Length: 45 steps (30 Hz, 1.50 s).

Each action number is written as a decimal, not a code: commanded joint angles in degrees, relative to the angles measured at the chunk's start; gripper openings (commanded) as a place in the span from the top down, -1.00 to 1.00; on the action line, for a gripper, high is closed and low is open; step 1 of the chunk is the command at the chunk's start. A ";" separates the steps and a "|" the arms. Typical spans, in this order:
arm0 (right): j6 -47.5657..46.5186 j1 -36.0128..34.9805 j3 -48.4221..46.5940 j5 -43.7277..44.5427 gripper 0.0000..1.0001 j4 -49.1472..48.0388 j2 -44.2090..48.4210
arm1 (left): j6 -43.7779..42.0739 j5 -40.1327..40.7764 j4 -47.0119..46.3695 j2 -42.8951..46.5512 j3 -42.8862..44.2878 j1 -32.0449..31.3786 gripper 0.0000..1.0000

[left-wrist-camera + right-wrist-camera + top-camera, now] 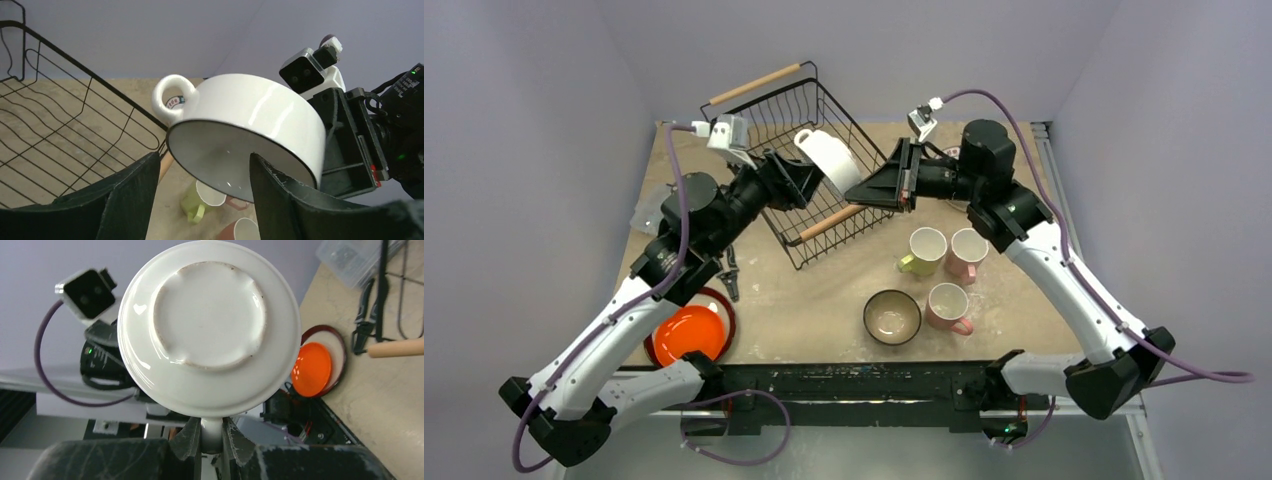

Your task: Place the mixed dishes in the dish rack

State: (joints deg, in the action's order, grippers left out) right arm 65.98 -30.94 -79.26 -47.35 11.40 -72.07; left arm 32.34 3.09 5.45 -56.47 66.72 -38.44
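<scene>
One white cup (210,325) hangs over the tan table (824,310) (lavender walls (874,50)), pinched by right gripper (211,440); left gripper (202,175) gapes.

A white cup (834,160) hangs tilted between the left fingers (802,180) and the right fingers (884,183), above the black wire rack (756,83) that sits under and beyond the left fingers. On the tabletop (824,300), nearer the bases than the right fingers, stand a yellow-green mug (922,250), a pink mug (969,254), a second pink mug (949,305) and a bowl (892,317). Well to the near side of the left fingers lie pliers (731,272) and an orange plate (689,332) on a red-rimmed plate (729,315).
</scene>
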 commanded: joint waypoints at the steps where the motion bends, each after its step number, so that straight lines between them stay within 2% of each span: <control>1: -5.41 2.59 -5.99 10.70 1.00 -2.36 -1.57 | 3.35 7.10 10.58 2.32 3.78 -0.35 -0.45; 3: -8.17 3.50 -8.35 12.97 1.00 -0.56 -3.23 | 3.41 9.47 15.05 3.67 4.30 -0.34 -0.57; 6: -15.70 4.12 -14.15 17.85 1.00 6.43 -7.69 | 3.36 13.83 21.50 6.34 4.56 -0.35 -0.61; 13: -38.26 3.99 -32.19 34.55 1.00 23.18 -21.50 | -0.18 17.47 34.16 9.03 9.06 -0.28 -0.61; 22: -56.02 0.65 -50.03 46.09 1.00 36.01 -40.51 | -7.50 18.83 42.46 4.79 15.95 -0.24 -0.61; 35: -63.24 -4.51 -51.18 57.72 1.00 36.64 -51.54 | -16.16 20.73 45.29 -2.16 21.16 -0.15 -0.61; 45: -65.71 -5.96 -45.46 65.24 1.00 37.11 -53.12 | -17.24 20.41 45.81 -2.50 20.47 1.46 -0.61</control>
State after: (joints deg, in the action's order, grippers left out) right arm 2.26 -36.03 -125.27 12.58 52.40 -128.01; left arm 16.78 22.87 51.81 -59.09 85.52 -37.91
